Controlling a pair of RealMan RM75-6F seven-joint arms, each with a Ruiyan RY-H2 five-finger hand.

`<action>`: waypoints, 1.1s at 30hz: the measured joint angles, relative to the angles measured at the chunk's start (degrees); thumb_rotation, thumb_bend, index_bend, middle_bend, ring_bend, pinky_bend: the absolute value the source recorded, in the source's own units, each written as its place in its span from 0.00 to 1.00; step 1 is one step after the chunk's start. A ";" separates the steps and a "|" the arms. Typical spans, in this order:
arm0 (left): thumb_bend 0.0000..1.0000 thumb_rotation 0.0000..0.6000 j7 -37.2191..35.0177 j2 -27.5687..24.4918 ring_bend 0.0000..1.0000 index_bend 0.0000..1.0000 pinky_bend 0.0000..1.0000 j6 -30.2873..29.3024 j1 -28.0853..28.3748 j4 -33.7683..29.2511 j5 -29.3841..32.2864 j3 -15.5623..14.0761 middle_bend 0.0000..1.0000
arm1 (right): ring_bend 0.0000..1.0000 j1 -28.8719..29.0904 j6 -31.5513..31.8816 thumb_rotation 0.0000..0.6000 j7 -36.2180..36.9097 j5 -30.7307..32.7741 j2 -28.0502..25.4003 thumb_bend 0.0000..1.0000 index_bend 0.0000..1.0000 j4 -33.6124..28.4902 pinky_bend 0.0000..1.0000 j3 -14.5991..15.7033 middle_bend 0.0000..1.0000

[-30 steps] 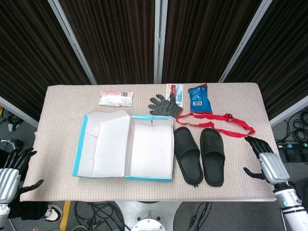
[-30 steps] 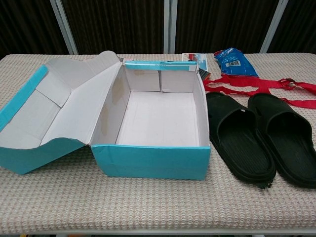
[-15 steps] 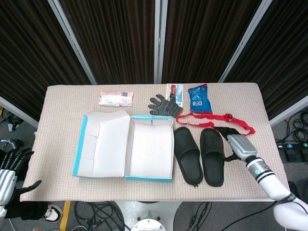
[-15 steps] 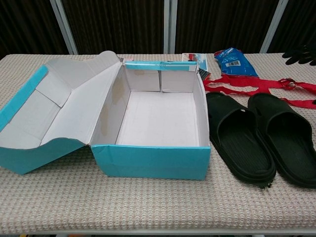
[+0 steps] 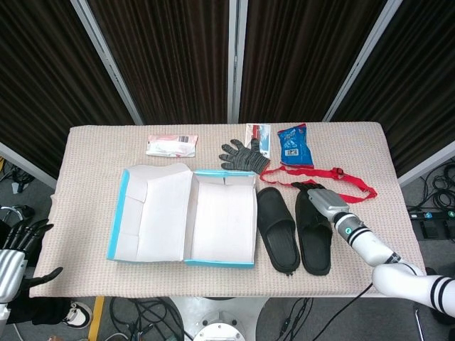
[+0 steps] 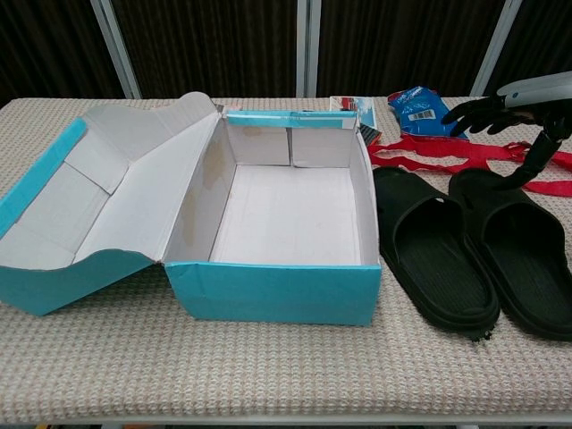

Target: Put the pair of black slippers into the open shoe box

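Two black slippers lie side by side on the table, right of the box: the left slipper [image 5: 277, 229] [image 6: 433, 250] and the right slipper [image 5: 313, 231] [image 6: 518, 250]. The open shoe box [image 5: 225, 219] [image 6: 284, 223] is blue outside and white inside, with its lid [image 5: 149, 213] folded out to the left. My right hand [image 5: 321, 198] [image 6: 503, 109] hovers open over the toe end of the right slipper, fingers spread, holding nothing. My left hand [image 5: 13, 254] stays open off the table's front left corner.
A red strap [image 5: 328, 180] [image 6: 465, 154] lies just behind the slippers. A grey glove [image 5: 243, 155], a blue packet [image 5: 293, 144] [image 6: 422, 111], a small card [image 5: 258, 136] and a white-pink packet [image 5: 170, 144] sit along the back of the table.
My right hand has swung in from the table's right edge leftward to above the right slipper's toe. The left hand, slippers and box have stayed put.
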State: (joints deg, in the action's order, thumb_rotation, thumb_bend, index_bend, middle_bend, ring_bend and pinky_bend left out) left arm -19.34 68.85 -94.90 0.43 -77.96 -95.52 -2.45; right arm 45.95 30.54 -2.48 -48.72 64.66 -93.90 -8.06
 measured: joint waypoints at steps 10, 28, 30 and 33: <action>0.10 1.00 -1.66 -0.05 0.03 0.17 0.07 0.04 -0.08 0.85 0.05 -0.22 0.13 | 0.00 8.79 -1.77 1.00 -5.16 11.05 4.37 0.12 0.00 3.49 0.00 4.66 0.05; 0.10 1.00 -4.17 0.25 0.03 0.17 0.07 -0.50 -0.24 2.88 0.01 -0.24 0.13 | 0.00 18.02 0.17 1.00 -10.10 21.40 10.49 0.10 0.00 5.92 0.00 10.39 0.05; 0.10 1.00 -4.34 0.29 0.03 0.17 0.07 -0.54 -0.25 3.06 -0.01 -0.25 0.13 | 0.00 18.79 0.44 1.00 -10.46 22.19 10.94 0.10 0.00 6.02 0.00 10.69 0.05; 0.10 1.00 -4.57 0.45 0.03 0.17 0.07 -0.60 -0.28 3.40 -0.06 -0.31 0.13 | 0.00 19.76 0.75 1.00 -10.92 23.28 11.61 0.11 0.00 6.19 0.00 11.11 0.05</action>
State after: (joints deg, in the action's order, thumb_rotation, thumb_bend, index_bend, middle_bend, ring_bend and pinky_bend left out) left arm -23.91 69.30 -95.49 0.16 -74.56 -95.58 -2.76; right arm 65.71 31.29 -13.41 -25.44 76.27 -87.71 3.05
